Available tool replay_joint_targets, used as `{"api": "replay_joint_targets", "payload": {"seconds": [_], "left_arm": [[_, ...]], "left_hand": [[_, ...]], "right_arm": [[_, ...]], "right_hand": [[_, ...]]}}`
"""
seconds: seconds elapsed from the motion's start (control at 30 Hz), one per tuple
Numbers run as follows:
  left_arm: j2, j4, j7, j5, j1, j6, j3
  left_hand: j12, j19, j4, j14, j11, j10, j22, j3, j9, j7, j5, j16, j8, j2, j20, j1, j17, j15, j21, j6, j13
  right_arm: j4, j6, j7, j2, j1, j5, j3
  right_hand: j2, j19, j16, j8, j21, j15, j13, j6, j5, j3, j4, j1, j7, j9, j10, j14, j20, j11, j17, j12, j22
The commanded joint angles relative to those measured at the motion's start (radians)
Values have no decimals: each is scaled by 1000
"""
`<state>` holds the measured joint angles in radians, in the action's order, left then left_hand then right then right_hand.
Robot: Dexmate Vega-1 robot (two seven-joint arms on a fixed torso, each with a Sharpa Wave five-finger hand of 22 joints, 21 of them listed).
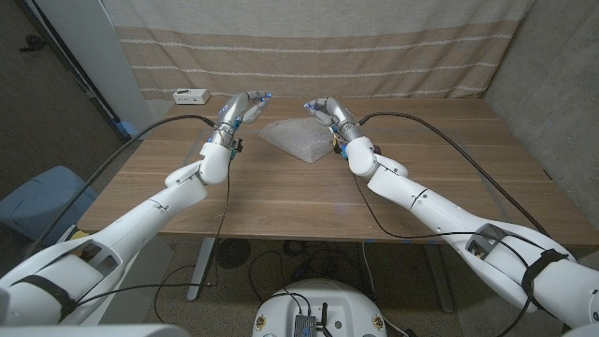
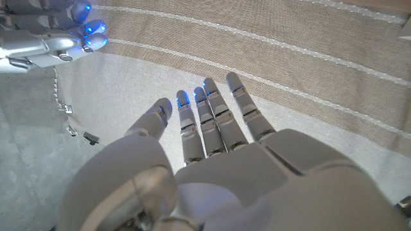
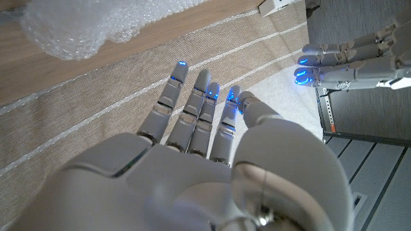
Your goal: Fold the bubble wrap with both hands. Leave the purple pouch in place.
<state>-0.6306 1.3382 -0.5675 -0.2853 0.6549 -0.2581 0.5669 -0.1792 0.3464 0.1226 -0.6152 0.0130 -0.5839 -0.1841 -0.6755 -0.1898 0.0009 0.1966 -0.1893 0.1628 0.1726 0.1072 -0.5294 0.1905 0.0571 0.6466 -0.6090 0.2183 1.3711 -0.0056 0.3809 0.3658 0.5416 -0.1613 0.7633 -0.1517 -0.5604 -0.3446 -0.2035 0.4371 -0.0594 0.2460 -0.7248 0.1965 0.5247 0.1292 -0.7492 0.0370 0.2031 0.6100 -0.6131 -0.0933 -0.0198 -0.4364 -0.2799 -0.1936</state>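
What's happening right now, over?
Left hand and right hand open, raised. Clear crumpled bubble wrap between them, untouched. Nothing in the way.

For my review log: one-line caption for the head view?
Both open hands, left hand and right hand, flank the bubble wrap on the wooden table.

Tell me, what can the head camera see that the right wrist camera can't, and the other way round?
Head view alone: the whole wooden table and both arms reaching in. Right wrist view alone: the palm side of the right hand up close, fingers spread and holding nothing. Both: the bubble wrap, the striped curtain, a white box at the table's far left edge, and the left hand, also open.
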Motion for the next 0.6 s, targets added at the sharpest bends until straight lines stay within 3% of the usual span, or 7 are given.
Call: {"api": "replay_joint_targets", "payload": {"seconds": [0.03, 0.1, 0.23, 0.43, 0.5, 0.6], "left_arm": [[55, -74, 47, 196, 43, -183, -56], [55, -81, 70, 225, 50, -204, -65], [60, -102, 121, 287, 62, -247, -83], [93, -164, 225, 425, 71, -319, -110], [99, -169, 242, 450, 79, -321, -117], [118, -184, 257, 499, 90, -323, -135]], "left_hand": [[4, -1, 3, 39, 4, 45, -2, -6, 1, -13, 6, 8, -2, -10, 0, 17, 0, -11, -9, 65, 0], [3, -9, 2, 60, 6, 58, -2, -6, 2, -14, 7, 11, 0, -12, -1, 22, -1, -16, -13, 82, -1], [1, -16, -1, 76, 10, 69, -2, -6, 2, -13, 7, 12, 4, -13, 0, 28, -1, -18, -16, 93, -2], [0, -31, -7, 119, 15, 101, -2, 1, 4, -18, 5, 15, 4, -21, 0, 49, -3, -27, -25, 135, -5], [2, -48, -14, 146, 22, 127, -1, 8, 5, -24, 2, 15, 5, -24, 1, 65, -2, -33, -34, 158, -8], [6, -110, -26, 270, 25, 211, 0, 26, 8, -48, -4, 23, 3, -30, -3, 106, -6, -50, -67, 241, -16]], "right_arm": [[-63, 208, -54, -16, 51, 197, -104], [-66, 237, -51, -16, 65, 219, -121], [-29, 256, -17, -4, 103, 230, -152], [31, 236, 37, 7, 153, 257, -206], [61, 197, 64, -1, 168, 270, -222], [94, 204, 99, -13, 186, 250, -217]], "right_hand": [[30, 16, 36, 5, -8, -15, -3, 19, 4, 3, 15, 1, -9, 3, -35, 49, -37, 0, 20, 22, 4], [37, 18, 39, 5, -10, -11, -4, 22, 3, 0, 16, 6, -12, 3, -37, 51, -47, -1, 24, 24, 5], [65, 19, 48, 1, -14, -10, -6, 17, 3, 2, 37, -4, -18, 3, -25, 42, -57, -5, 41, 25, 8], [98, 14, 56, -7, -18, -9, -9, -1, -3, -5, 38, 10, -29, 2, -6, 32, -69, -12, 57, 24, 12], [110, 54, 81, -5, -42, 3, -12, 4, -6, -9, 30, 28, -31, 1, -14, 75, -93, -16, 69, 34, 15], [109, 80, 108, -1, -62, 16, -14, 16, -7, -5, 24, 38, -34, 1, -25, 127, -117, -22, 78, 44, 18]]}}
